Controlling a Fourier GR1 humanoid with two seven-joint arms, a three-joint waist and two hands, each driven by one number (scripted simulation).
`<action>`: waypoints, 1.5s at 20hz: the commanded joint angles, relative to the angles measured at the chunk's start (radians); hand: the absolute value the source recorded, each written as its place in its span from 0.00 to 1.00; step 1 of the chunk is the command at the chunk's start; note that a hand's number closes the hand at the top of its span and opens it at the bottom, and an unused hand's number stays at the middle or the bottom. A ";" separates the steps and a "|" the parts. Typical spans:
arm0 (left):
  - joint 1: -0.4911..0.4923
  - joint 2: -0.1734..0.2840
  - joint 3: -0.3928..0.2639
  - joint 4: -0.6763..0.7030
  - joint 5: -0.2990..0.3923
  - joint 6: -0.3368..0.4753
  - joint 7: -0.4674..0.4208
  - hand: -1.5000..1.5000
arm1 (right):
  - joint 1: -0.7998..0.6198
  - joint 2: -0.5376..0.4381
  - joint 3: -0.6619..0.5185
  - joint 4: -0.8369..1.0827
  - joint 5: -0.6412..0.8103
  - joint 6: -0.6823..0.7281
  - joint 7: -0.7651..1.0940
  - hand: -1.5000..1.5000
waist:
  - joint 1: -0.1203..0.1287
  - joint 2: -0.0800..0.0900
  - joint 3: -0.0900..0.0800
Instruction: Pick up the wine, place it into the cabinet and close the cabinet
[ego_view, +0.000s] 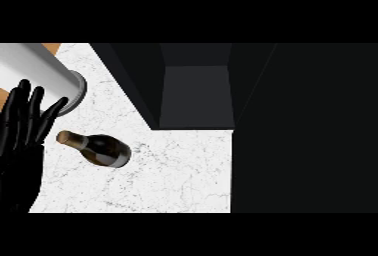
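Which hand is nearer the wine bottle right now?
Left. The left hand is open, fingers up, just left of the wine bottle lying on the counter. The right hand is not in view.

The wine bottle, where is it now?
In the head view, the wine bottle is on the white marble counter, at the left, beside the open left hand and below-left of the dark cabinet.

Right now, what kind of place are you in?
Probably a kitchen: a white marble-patterned counter, a dark open cabinet standing on it, and a wine bottle beside it.
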 joint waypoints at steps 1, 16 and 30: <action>-0.045 -0.005 -0.015 0.058 0.004 -0.024 -0.048 0.00 | 0.001 0.005 -0.020 0.052 -0.014 0.009 -0.051 0.00 | 0.001 -0.012 -0.016; 0.107 -0.039 -0.153 -0.229 0.427 -0.155 0.170 0.00 | 0.166 -0.066 0.124 -0.296 -0.223 0.189 0.217 0.00 | 0.003 -0.015 -0.016; 0.107 -0.085 -0.319 -0.364 0.269 -0.027 0.252 0.00 | 0.066 -0.012 0.207 -0.382 -0.135 0.106 0.381 0.00 | 0.005 -0.015 -0.016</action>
